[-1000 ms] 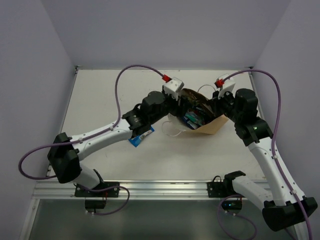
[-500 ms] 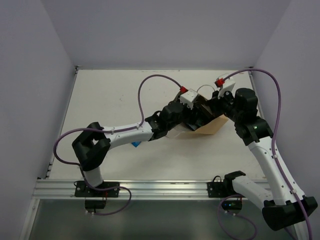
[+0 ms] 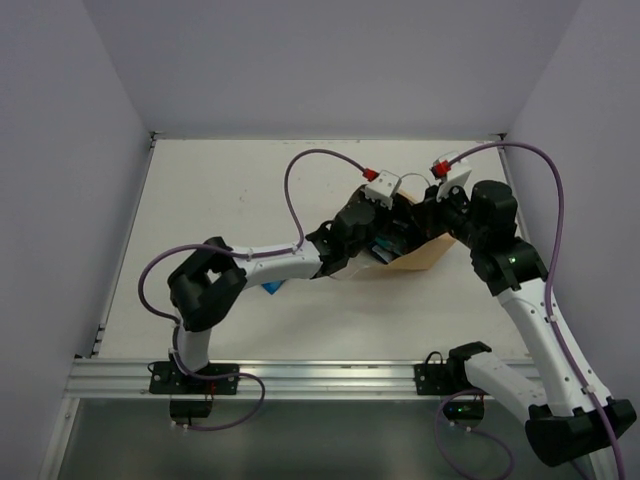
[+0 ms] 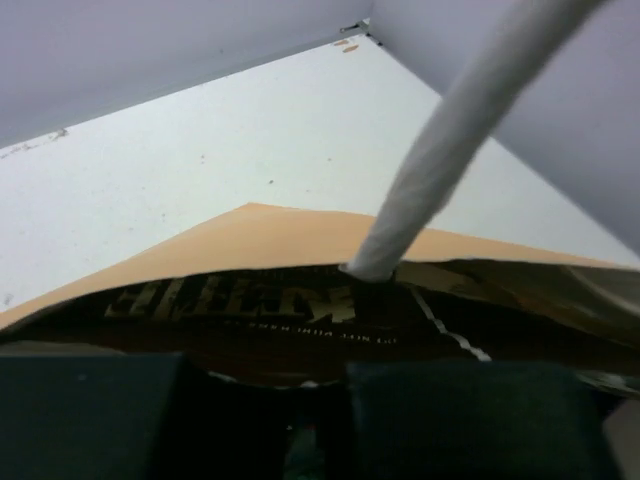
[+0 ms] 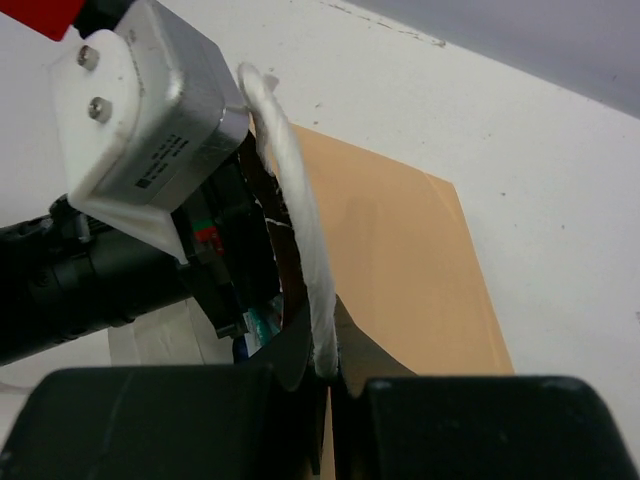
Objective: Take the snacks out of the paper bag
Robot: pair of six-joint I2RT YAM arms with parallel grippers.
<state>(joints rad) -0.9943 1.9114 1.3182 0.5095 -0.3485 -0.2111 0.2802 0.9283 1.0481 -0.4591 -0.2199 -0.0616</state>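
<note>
The tan paper bag lies on its side mid-table, mouth facing left. My right gripper is shut on its white cord handle and holds the mouth up. My left gripper reaches into that mouth. In the left wrist view its fingers stand close together, and the lower edge of a long dark brown snack packet with gold lettering runs across just beyond them. The cord crosses just above. Blue and teal snacks show inside the bag, mostly hidden by the left wrist.
A blue snack packet lies on the table under my left forearm. Purple cables loop over both arms. Walls close in the table on three sides, and an aluminium rail runs along the near edge.
My left arm has stretched right, bringing its gripper into the bag's mouth, and its jaws have closed. The right arm and the held handle have stayed put.
</note>
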